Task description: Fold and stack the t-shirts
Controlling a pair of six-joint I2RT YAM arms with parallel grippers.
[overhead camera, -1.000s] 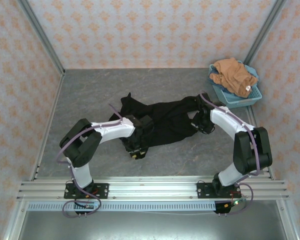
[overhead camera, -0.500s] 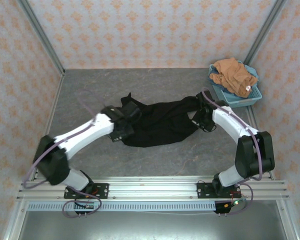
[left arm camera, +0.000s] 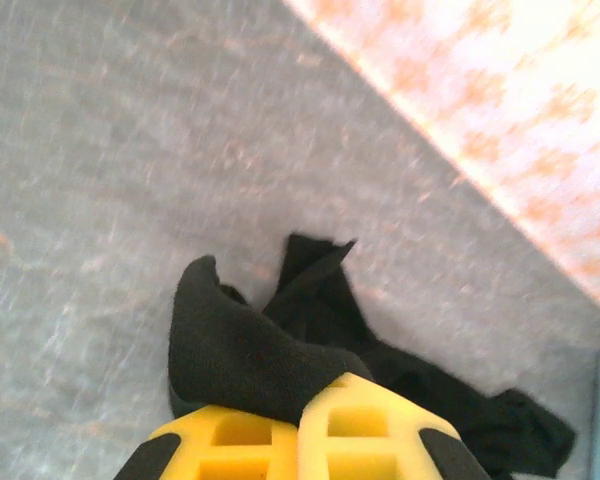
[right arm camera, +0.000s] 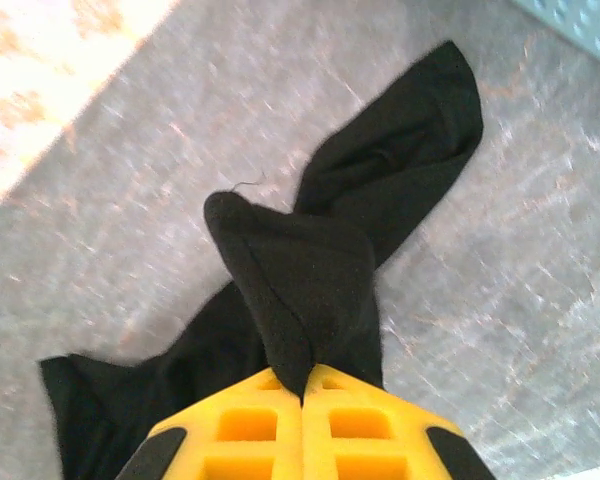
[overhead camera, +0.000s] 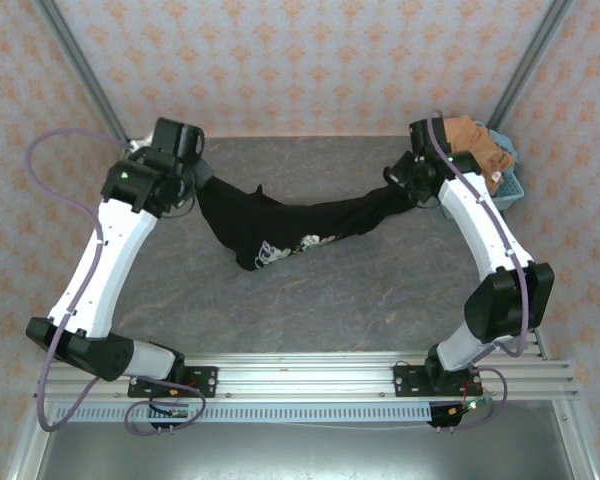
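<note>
The black t-shirt (overhead camera: 280, 222) hangs stretched between both grippers over the back half of the table, sagging in the middle, with its white and pink print (overhead camera: 292, 246) facing up at the low point. My left gripper (overhead camera: 194, 184) is shut on the shirt's left end; in the left wrist view a fold of black cloth (left arm camera: 238, 345) sticks out of the closed yellow fingers (left arm camera: 250, 435). My right gripper (overhead camera: 402, 188) is shut on the right end, with cloth (right arm camera: 310, 275) pinched between its fingers (right arm camera: 365, 425). The orange-brown t-shirt (overhead camera: 472, 146) lies heaped in the basket.
The light-blue basket (overhead camera: 507, 187) stands in the back right corner, close behind the right arm. Patterned walls close in the grey table (overhead camera: 330, 300) at the back and on both sides. The left gripper is near the back left corner.
Both arms rose from the table's middle and swung toward the back corners, lifting the black shirt between them. The left gripper closed on the cloth. The print now shows.
</note>
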